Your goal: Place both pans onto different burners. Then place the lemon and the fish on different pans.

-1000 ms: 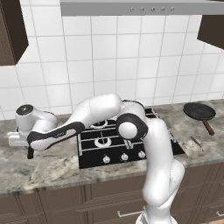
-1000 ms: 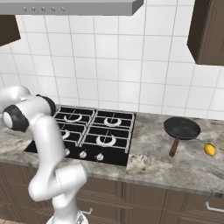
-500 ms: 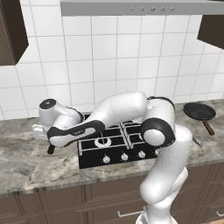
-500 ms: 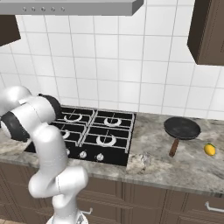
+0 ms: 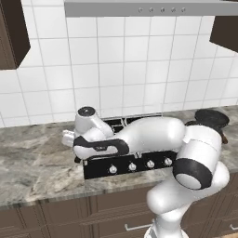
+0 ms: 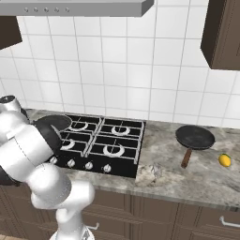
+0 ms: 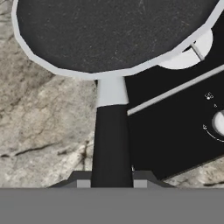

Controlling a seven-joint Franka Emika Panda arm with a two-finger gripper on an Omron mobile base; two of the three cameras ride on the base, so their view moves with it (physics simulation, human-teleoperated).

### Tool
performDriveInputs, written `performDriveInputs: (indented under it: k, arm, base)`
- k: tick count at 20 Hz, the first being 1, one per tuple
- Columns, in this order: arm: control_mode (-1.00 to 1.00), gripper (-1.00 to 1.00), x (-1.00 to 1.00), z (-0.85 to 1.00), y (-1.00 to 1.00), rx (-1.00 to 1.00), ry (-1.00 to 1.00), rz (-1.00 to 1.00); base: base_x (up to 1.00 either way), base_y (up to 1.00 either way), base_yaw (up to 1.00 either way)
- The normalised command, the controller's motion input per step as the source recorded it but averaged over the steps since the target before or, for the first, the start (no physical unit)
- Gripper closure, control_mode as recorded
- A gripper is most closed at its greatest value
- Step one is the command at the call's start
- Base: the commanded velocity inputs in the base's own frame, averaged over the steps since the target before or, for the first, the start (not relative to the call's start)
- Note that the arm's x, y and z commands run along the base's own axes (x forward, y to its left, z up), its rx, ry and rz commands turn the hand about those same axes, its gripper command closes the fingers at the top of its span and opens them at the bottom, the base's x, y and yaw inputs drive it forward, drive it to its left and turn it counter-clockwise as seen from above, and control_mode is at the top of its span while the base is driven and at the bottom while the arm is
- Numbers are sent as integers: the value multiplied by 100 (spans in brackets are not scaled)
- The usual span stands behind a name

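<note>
My gripper (image 7: 111, 179) is shut on the black stick handle (image 7: 111, 140) of one pan (image 7: 109, 35). That pan hangs half over the stone counter and half over the cooktop's left edge, covering part of a burner ring (image 7: 192, 54). From the right base view the same pan (image 6: 55, 123) shows by the rear-left burner, beside my arm. The second pan (image 6: 194, 138) lies on the counter right of the cooktop (image 6: 101, 145), also seen as a dark disc (image 5: 211, 118). The lemon (image 6: 225, 160) sits at the far right. The small silvery fish (image 6: 155, 171) lies near the counter's front edge.
My white arm (image 5: 153, 132) stretches leftward across the front of the cooktop and hides most burners in the left base view. A row of silver knobs (image 6: 89, 165) lines the cooktop's front. Tiled wall and a range hood (image 6: 70, 8) stand behind and above.
The arm has swung to the right, carrying the held pan from the counter left of the stove to the cooktop's left edge. The other pan, lemon and fish have stayed put.
</note>
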Motion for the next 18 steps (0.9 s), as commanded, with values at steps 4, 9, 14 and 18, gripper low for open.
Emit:
performDriveInputs:
  k: [4,9,14,18]
  arm:
    - [-100,100,-2,-1,-37,9,0,-4]
    - [-100,100,0,0,-10,7,1,-4]
    - [-100,100,0,-1,-2,0,2,-1]
    - [-100,100,1,-18,-55,0,0,2]
  base:
    - [0,0,0]
    - [0,0,0]
    - [0,0,0]
    - [0,0,0]
